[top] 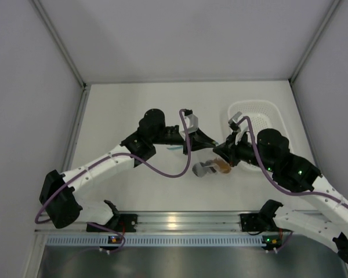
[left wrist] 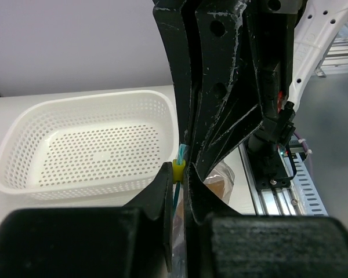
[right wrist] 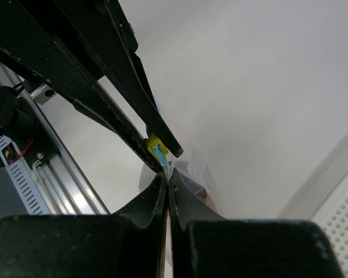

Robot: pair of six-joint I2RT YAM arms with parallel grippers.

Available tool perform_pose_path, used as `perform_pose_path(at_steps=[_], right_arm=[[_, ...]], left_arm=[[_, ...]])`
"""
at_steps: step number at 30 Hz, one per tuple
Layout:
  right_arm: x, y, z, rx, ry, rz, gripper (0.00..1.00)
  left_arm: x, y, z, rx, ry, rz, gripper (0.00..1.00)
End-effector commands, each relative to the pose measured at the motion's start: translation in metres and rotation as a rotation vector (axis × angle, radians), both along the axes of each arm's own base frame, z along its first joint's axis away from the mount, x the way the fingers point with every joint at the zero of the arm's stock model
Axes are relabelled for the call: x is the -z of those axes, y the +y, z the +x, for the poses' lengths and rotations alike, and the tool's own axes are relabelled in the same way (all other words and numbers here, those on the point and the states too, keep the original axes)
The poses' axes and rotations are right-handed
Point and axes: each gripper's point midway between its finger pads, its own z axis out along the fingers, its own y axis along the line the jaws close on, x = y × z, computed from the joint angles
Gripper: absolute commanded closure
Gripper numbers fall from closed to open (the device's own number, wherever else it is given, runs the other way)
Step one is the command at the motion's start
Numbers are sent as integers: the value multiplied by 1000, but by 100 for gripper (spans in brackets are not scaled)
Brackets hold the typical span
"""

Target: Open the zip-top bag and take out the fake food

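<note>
The zip-top bag (top: 210, 168) hangs in the air between both grippers, above the table. My left gripper (top: 213, 141) is shut on the yellow slider (left wrist: 179, 167) of the light blue zip strip (right wrist: 161, 156). My right gripper (top: 220, 150) is shut on the bag's top edge right beside the slider (right wrist: 155, 146). The fake food sits low inside the bag: an orange piece (top: 223, 166) shows from above, and a brownish piece shows in the left wrist view (left wrist: 217, 184) and the right wrist view (right wrist: 201, 191). A dark grey piece is clearly visible from above.
A white perforated basket (top: 252, 109) stands on the table just behind and to the right of the grippers, also seen in the left wrist view (left wrist: 75, 102). The aluminium rail (top: 174, 221) runs along the near edge. Grey walls close in the back and both sides.
</note>
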Motion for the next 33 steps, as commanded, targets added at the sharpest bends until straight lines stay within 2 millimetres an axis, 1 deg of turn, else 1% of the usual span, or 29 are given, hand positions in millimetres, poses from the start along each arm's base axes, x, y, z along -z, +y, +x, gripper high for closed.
perform_pose_path(at_steps=[1,2,4,6,7,9,11,12,13,15,17,18,19,20,21,23,24,25,27,29,30,33], right_arm=[[-41,-7,3,36,-91,93,100],[-49,-9,1,39,-113,118,100],[-54,-12,-1,41,-137,136,100],[-61,-18,-5,49,-159,157,100],[-63,-21,-4,64,-167,159,100],[-65,-28,-4,89,-178,161,100],[-68,-32,-5,101,-188,166,100],[-67,-38,0,141,-191,158,100],[-68,-40,-1,149,-199,165,100],[-67,-39,-1,143,-200,163,100],[-62,-33,-3,108,-190,150,100],[-59,-24,-9,47,-176,148,100],[-53,-20,-8,29,-165,124,97],[-51,-17,-9,13,-158,116,80],[-48,-14,-10,-4,-152,110,73],[-42,-11,-10,-27,-149,81,66],[-40,-8,-14,-64,-147,75,58],[-35,-4,-14,-87,-142,49,55],[-31,1,-17,-129,-130,32,53],[-22,7,-15,-152,-112,5,53],[-20,12,-19,-186,-99,8,52],[-13,19,-19,-253,-119,-40,52]], left_arm=[[-10,3,-1,-8,-48,-31,100],[-8,6,-1,7,-49,-24,100],[-2,12,-3,32,-42,5,100],[-4,18,-5,60,-52,20,100],[6,22,-6,67,-54,63,100],[9,25,-6,66,-85,88,100],[18,30,-6,62,-57,122,100],[17,32,-8,72,-54,119,100],[18,35,-6,70,-48,119,100],[16,37,-6,79,-45,114,100],[15,36,-12,123,-26,110,100],[10,35,-15,143,-18,101,100],[8,35,-18,167,-13,97,100],[8,33,-19,187,-5,97,100],[8,32,-19,191,3,98,100],[6,32,-20,198,3,95,100],[7,32,-21,200,1,96,100],[9,33,-22,210,5,98,100],[10,33,-23,215,11,103,100],[9,34,-27,241,11,101,100],[9,35,-28,246,13,103,100],[10,37,-34,285,14,104,100]])
